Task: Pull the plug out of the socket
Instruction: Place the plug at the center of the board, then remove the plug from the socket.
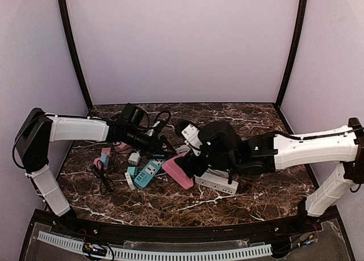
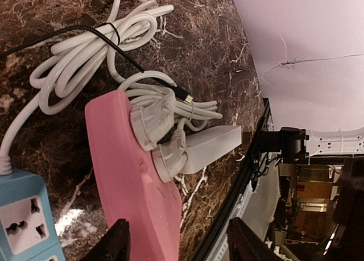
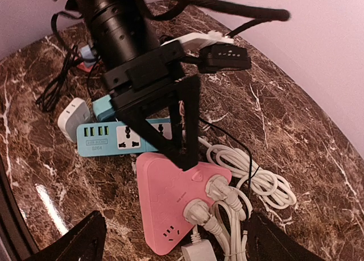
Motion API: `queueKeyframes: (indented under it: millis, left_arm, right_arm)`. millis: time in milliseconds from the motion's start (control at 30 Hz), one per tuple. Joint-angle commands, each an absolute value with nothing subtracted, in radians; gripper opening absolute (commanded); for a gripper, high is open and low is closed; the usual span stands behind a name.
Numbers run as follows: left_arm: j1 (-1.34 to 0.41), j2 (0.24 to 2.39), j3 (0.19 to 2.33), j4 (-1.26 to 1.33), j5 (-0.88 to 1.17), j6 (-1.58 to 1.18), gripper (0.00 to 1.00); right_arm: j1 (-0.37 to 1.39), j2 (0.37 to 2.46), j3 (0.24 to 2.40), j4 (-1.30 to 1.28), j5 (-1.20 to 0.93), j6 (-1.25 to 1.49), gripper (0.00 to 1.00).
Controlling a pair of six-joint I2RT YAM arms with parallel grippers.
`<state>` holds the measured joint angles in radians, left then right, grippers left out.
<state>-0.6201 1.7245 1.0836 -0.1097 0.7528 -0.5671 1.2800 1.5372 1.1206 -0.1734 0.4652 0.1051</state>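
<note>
Item: two white plugs (image 3: 219,190), seated side by side in the pink socket strip (image 3: 165,207) at mid-table, their cords trailing to a white cable coil (image 2: 85,62). Attending: the left gripper (image 2: 179,247), jaws part-way apart and straddling one end of the strip, apparently to steady it; contact could not be told. Also the right gripper (image 3: 179,244), jaws wide and empty, poised just above the plugs, probably for the pull. Adjacent: a blue socket strip (image 3: 125,137) on the marble table (image 1: 267,193).

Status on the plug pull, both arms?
Left gripper open, over pink power strip. Right gripper open, above white plugs. Both seated. Coiled white cables crowd them.
</note>
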Motion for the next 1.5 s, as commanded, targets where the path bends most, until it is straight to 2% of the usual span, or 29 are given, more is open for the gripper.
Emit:
queueKeyframes:
  millis: [0, 233, 633, 800, 1133, 1267, 1467]
  left_arm:
    - [-0.624, 1.715, 1.13, -0.206, 0.691, -0.47, 0.61]
    - [-0.624, 1.749, 1.151, -0.242, 0.671, -0.421, 0.64]
    - [-0.635, 1.842, 1.226, -0.26, 0.664, -0.352, 0.62]
    - [-0.636, 1.874, 1.272, -0.256, 0.66, -0.33, 0.66]
    - [-0.653, 1.942, 1.298, -0.254, 0.679, -0.35, 0.65]
    - [-0.661, 1.961, 1.31, -0.253, 0.687, -0.355, 0.6]
    - [-0.663, 1.982, 1.31, -0.258, 0.688, -0.368, 0.42]
  right_arm:
    - [1.183, 1.459, 1.064, -0.195, 0.213, 0.263, 0.85]
    - [1.065, 1.47, 1.001, -0.151, 0.008, 0.331, 0.8]
    - [1.037, 1.438, 0.891, -0.005, -0.02, 0.383, 0.77]
    - [1.038, 1.419, 0.859, 0.046, -0.004, 0.398, 0.77]
    - [1.037, 1.366, 0.787, 0.103, 0.035, 0.418, 0.76]
    - [1.038, 1.342, 0.767, 0.104, 0.06, 0.425, 0.75]
    - [1.037, 1.338, 0.752, 0.083, 0.078, 0.425, 0.75]
